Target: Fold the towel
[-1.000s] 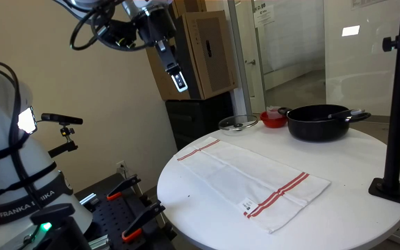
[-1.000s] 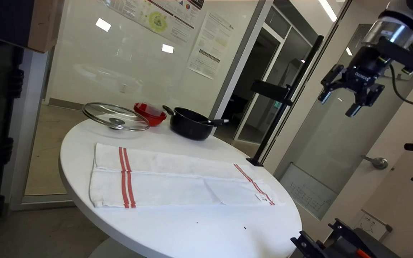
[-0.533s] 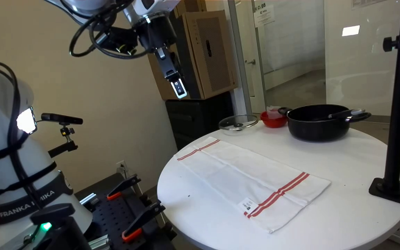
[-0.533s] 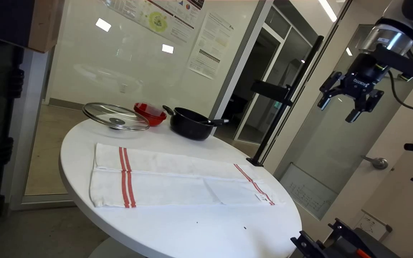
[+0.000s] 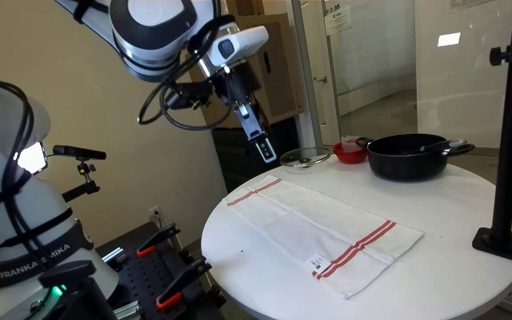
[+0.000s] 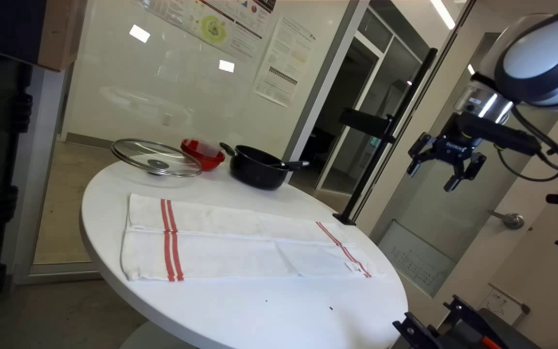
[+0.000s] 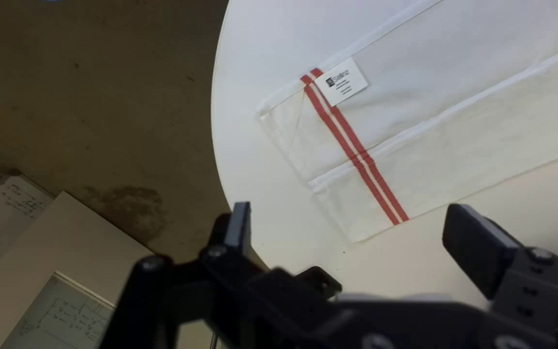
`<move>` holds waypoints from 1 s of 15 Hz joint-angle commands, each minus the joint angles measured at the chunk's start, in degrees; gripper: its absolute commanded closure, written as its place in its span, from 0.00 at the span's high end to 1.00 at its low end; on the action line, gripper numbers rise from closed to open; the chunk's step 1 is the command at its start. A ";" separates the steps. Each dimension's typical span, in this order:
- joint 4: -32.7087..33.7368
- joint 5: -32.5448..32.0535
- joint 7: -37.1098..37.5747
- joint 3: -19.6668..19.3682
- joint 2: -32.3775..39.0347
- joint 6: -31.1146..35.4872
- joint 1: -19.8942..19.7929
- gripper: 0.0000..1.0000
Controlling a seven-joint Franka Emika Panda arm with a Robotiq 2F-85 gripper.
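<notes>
a white towel (image 5: 322,231) lies flat on a round white table (image 5: 456,269), spread as a long strip. a crease or folded edge runs lengthwise along it, pairs of red stripes (image 7: 374,189) cross it near both ends, and a white label (image 7: 346,82) with small print sits by the stripes at one end. the gripper (image 6: 431,177) on the white and grey robot arm (image 5: 149,58) hangs in the air, apart from the towel, its two fingers (image 7: 477,247) pointing downward and spread wide. in the wrist view the fingers show along the bottom, with the labelled end of the towel beyond them. behind the towel in both exterior views, three things stand in a row, from left to right: a glass lid (image 6: 157,164) with a metal rim, a red bowl (image 5: 350,157) with something pale (image 5: 350,143) in it that is hard to make out, and a black pot (image 5: 405,163) with two handles. a utensil (image 5: 442,146) leans in the pot, its handle reaching past the rim. a black pole (image 5: 508,133) stands at the table's edge, to the right of the pot. in an exterior view, black clamps (image 5: 185,280) with orange parts sit on a dark platform (image 5: 138,278) beside the robot's base (image 5: 38,255), and a brown cardboard box (image 5: 287,75) stands partly hidden behind the arm
</notes>
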 commanded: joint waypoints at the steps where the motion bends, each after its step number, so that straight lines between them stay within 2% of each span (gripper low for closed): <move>1: 5.00 -14.90 11.51 1.92 13.40 6.28 -7.78 1.00; 3: 9.79 -23.00 18.25 -1.26 20.32 3.32 -6.46 1.00; 4: 4.00 -17.60 12.30 -4.63 12.23 3.67 -2.25 1.00; 7: 8.18 -20.35 15.40 -7.35 19.21 4.04 -0.53 1.00; 9: 7.50 -21.13 15.19 -7.71 18.81 4.94 -0.30 1.00; 15: 7.14 -29.77 26.35 -15.12 22.03 7.64 7.02 1.00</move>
